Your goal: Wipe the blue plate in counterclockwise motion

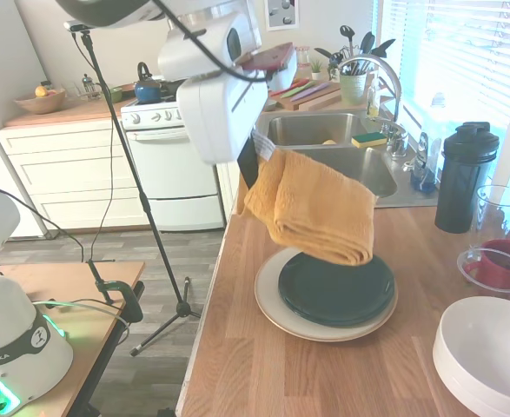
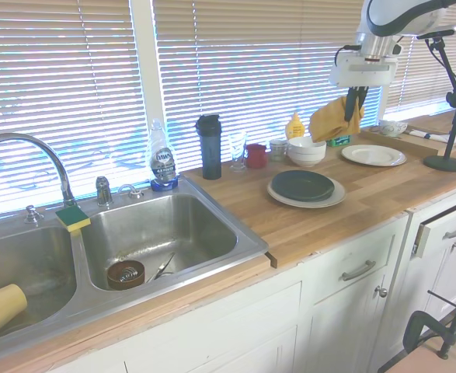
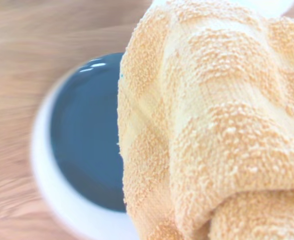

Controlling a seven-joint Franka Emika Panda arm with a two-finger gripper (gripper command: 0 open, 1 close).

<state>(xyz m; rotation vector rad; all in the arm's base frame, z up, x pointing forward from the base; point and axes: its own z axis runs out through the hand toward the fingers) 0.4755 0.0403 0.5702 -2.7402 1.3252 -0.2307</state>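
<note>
wood countertop (image 2: 383,190) carried a cream plate (image 2: 330,200), white bowls (image 2: 307,151), black shaker bottle (image 2: 210,148), red cup (image 2: 256,155).

1. We see strong daylight through the window blinds (image 2: 235,70), which are blown out white.
2. The wooden counter (image 2: 367,194) is evenly lit.
3. Our wrist view is partly soft, the yellow towel (image 3: 222,130) sharp but the plate edges blurred.

The white Franka arm (image 1: 211,78) reaches in from up high, wrist angled downward — its gripper (image 1: 256,167) hangs in the air, fingers clamped on a folded yellow towel (image 1: 315,208) that droops below.
</note>
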